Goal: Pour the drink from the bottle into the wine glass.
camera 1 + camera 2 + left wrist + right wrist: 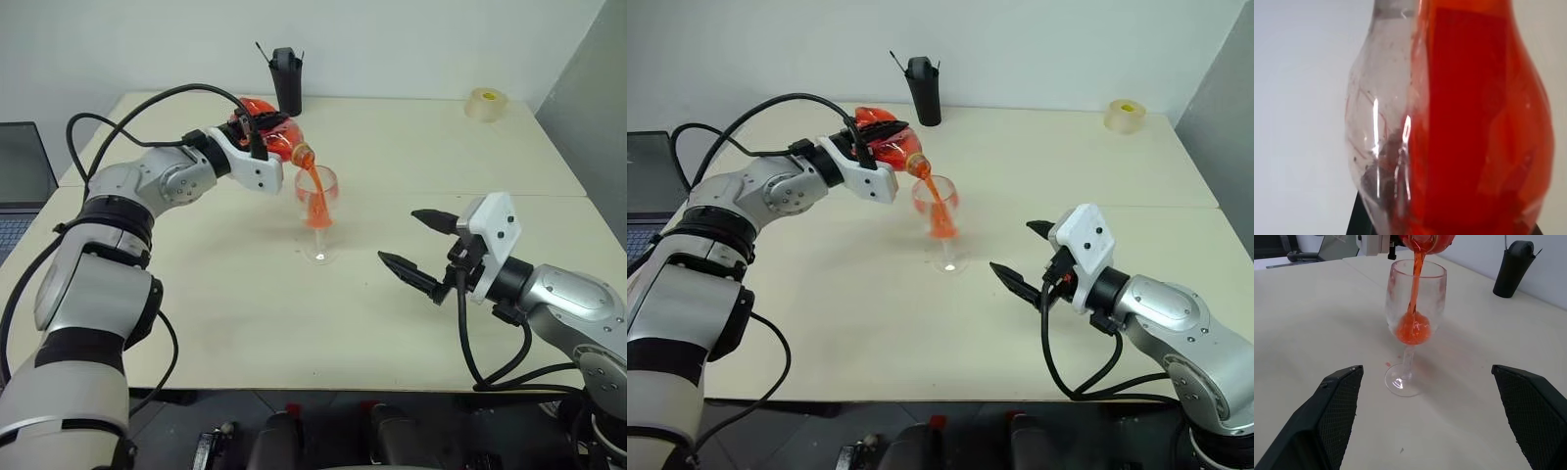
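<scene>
Bottle, squat clear plastic with red drink (269, 135), pinched in my left claw (257, 132), neck tipped down-right over the clear stemmed wine glass (319, 211); right claw (419, 243) spread, idle.

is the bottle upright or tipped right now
Tipped. The left claw holds the bottle on its side, mouth down over the wine glass, and the drink streams in.

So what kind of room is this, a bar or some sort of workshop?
Probably a lab or test room, not a bar: a plain pale table against a bare white wall, a roll of tape, a black holder, and a laptop at the side.
</scene>
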